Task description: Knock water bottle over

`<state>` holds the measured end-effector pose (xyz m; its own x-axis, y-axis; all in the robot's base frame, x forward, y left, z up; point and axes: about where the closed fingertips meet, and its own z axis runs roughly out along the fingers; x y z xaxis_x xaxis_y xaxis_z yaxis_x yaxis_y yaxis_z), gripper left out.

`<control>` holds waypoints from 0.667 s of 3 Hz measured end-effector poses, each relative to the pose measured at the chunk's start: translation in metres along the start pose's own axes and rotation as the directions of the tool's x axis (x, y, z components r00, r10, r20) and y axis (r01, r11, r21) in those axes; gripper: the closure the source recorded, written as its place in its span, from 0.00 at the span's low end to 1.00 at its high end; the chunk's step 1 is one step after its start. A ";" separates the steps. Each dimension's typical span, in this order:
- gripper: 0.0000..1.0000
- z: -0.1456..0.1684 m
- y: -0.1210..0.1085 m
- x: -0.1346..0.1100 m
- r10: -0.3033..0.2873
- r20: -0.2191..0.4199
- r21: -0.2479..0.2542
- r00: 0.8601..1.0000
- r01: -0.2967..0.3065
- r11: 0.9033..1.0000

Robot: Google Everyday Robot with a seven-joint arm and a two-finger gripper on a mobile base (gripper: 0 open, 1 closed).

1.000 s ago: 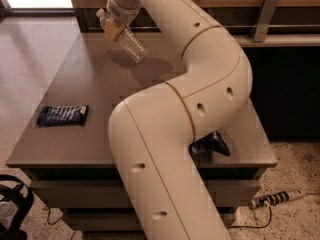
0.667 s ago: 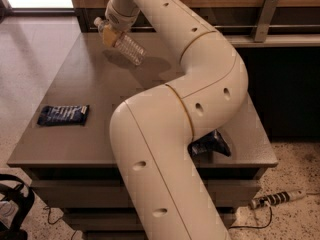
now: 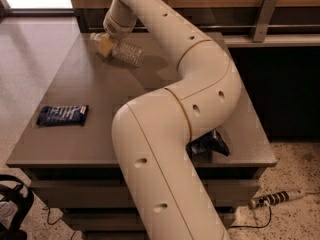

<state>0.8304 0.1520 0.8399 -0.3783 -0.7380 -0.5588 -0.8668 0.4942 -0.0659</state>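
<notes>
The water bottle (image 3: 128, 52) is clear and ribbed. It lies on its side at the far left of the grey table (image 3: 100, 94), with its white cap (image 3: 94, 35) pointing left. My gripper (image 3: 106, 45) is at the bottle's neck end, right against it, coming down from the cream arm (image 3: 200, 79) that crosses the middle of the view. The arm's wrist hides part of the bottle's neck.
A dark blue snack packet (image 3: 62, 115) lies near the table's left front edge. A dark packet (image 3: 208, 144) lies at the front right, partly behind the arm. A power strip (image 3: 274, 199) lies on the floor. A wooden wall with a metal bracket (image 3: 264, 15) stands behind the table.
The gripper has moved left and down toward the table. The bottle has gone from tilted to lying nearly flat, with its cap swung left.
</notes>
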 end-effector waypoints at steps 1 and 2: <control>1.00 0.017 0.008 -0.003 -0.013 0.023 -0.045 1.000 0.014 0.999; 0.84 0.016 0.008 -0.003 -0.013 0.023 -0.045 1.000 0.014 0.999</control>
<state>0.8301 0.1658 0.8276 -0.3599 -0.7335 -0.5766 -0.8856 0.4631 -0.0363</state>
